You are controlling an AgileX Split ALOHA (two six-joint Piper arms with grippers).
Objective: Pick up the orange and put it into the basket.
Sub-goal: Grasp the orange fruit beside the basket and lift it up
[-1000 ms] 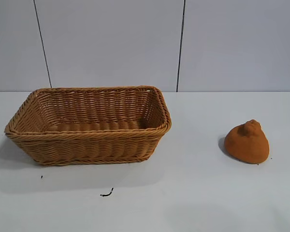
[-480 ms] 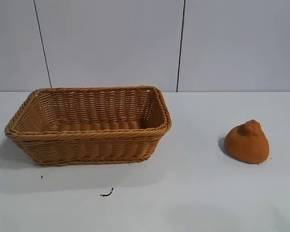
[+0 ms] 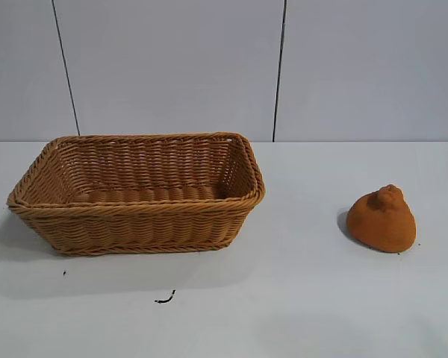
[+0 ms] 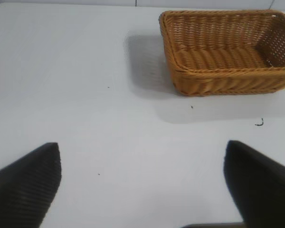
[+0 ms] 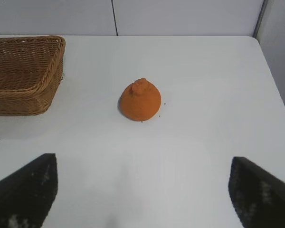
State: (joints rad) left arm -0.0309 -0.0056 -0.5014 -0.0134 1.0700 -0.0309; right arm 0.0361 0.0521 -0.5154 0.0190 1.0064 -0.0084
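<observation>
The orange (image 3: 382, 220) is a dull brownish-orange teardrop fruit with a knobby top, sitting on the white table at the right. It also shows in the right wrist view (image 5: 140, 100). The basket (image 3: 30, 195) is a large tan wicker box at the left, with nothing in it. It also shows in the left wrist view (image 4: 178, 66) and in the right wrist view (image 5: 50, 71). Neither gripper shows in the exterior view. My left gripper (image 4: 143, 154) is open and empty above bare table, well short of the basket. My right gripper (image 5: 143, 166) is open and empty, well short of the orange.
A small dark mark (image 3: 165, 299) lies on the table in front of the basket. The table's right edge (image 5: 275, 90) and a grey panelled wall (image 3: 172, 67) bound the scene. Bare white table lies between basket and orange.
</observation>
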